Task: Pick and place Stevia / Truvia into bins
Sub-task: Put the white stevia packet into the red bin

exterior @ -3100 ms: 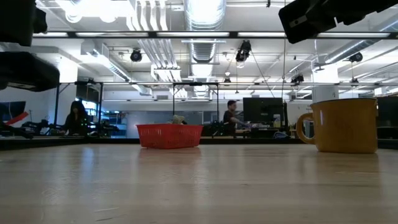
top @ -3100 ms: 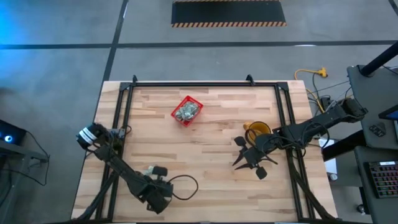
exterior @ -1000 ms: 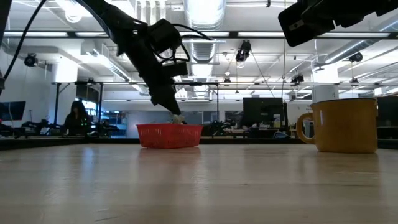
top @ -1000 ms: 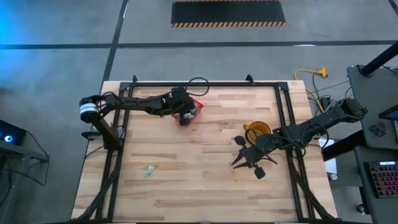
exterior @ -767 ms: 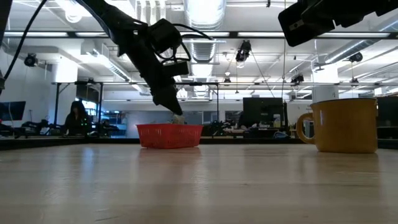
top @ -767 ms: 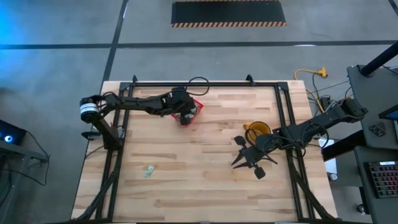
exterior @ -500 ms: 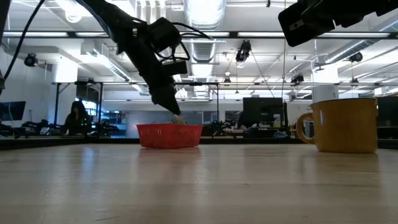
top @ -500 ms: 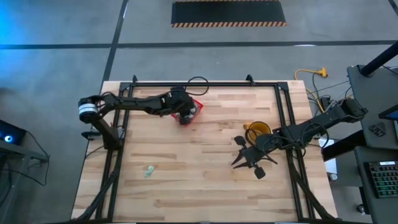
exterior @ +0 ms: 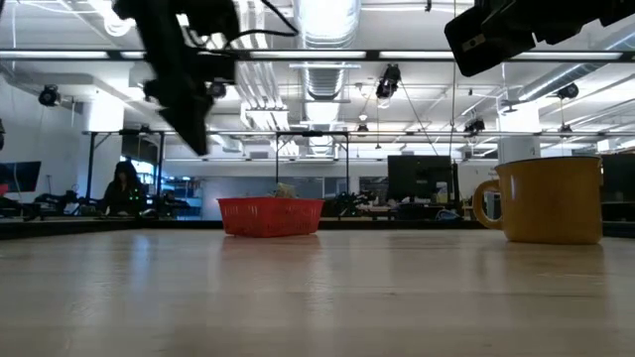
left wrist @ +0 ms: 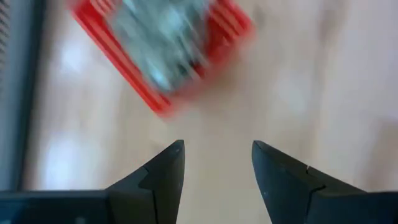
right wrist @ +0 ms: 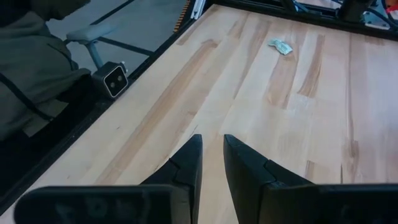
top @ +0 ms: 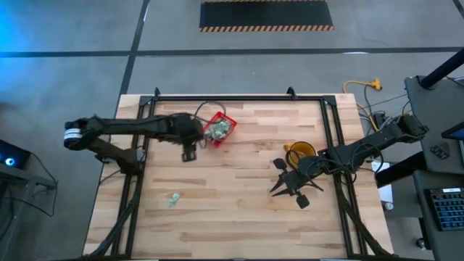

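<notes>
Though near the basket (top: 219,127), mug (top: 299,151) apart.

arms: dark, jointed | left claw (left wrist: 214,163): black tapered fingers | cable: seemingly black

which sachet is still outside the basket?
The lone sachet lying on bare wood near the table's front left; every other one sits piled inside the red basket, beside the left gripper.

Red basket (left wrist: 163,53) and its sachets (left wrist: 165,37) blur together.
</notes>
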You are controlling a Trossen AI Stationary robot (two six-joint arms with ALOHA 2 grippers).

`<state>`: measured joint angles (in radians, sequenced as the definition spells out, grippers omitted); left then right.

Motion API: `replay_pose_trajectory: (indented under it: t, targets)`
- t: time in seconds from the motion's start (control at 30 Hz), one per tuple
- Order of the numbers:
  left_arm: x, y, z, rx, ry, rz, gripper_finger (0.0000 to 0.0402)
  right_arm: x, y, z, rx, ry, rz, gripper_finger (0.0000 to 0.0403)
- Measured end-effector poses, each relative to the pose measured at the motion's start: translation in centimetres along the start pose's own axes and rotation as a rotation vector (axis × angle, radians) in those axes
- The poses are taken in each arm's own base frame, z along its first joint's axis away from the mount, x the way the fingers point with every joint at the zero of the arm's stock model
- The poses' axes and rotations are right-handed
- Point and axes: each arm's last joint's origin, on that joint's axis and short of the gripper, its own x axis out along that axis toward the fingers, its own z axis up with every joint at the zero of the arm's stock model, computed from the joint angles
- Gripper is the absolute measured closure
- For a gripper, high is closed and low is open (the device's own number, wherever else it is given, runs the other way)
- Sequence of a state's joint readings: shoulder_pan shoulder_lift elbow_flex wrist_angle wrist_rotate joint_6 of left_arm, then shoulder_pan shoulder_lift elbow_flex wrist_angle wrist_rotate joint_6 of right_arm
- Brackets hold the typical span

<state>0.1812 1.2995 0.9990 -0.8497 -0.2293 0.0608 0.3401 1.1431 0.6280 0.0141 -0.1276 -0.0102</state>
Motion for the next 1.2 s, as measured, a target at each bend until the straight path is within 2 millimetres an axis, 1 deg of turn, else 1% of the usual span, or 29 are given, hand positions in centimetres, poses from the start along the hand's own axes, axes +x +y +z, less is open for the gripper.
replay_pose_trajectory:
  t: [0.07, 0.13, 0.3, 0.5, 0.63, 0.73, 0.83, 1.03, 1.2]
  targets:
    - [-0.6, -1.0, -1.6, -0.035, 0.056, -0.046, 0.0231, 0.0, 0.0, -0.1, 0.002, 0.004, 0.0, 0.0346]
    - [-0.8, -2.1, -3.1, -0.045, 0.086, -0.076, 0.0231, 0.0, 0.0, -0.1, 0.004, 0.002, 0.0, 0.0346]
    - [-0.7, -4.5, -7.1, -0.123, 0.129, -0.168, 0.023, 0.0, 0.0, -0.2, 0.005, 0.007, 0.0, 0.0346]
    - [0.1, -6.1, -11.1, -0.314, 0.198, -0.187, 0.023, 0.0, 0.0, -0.3, 0.009, 0.008, 0.0, 0.0346]
    - [0.8, -6.8, -13.0, -0.417, 0.26, -0.186, 0.023, 0.1, -0.1, -0.4, 0.01, 0.008, -0.026, 0.0346]
    - [1.2, -7.4, -13.7, -0.458, 0.296, -0.188, 0.023, 0.1, -0.1, -0.5, 0.013, 0.01, -0.032, 0.0346]
    - [1.5, -7.9, -13.7, -0.464, 0.297, -0.196, 0.023, 0.1, -0.1, -0.7, 0.012, 0.005, -0.034, 0.0346]
    - [2.2, -9.2, -12.6, -0.453, 0.25, -0.258, 0.023, 0.2, -0.1, -1.0, 0.012, 0.009, -0.037, 0.0346]
    - [3.2, -10.7, -11.9, -0.431, 0.267, -0.314, 0.023, 0.2, -0.2, -1.0, 0.012, 0.012, -0.053, 0.0346]
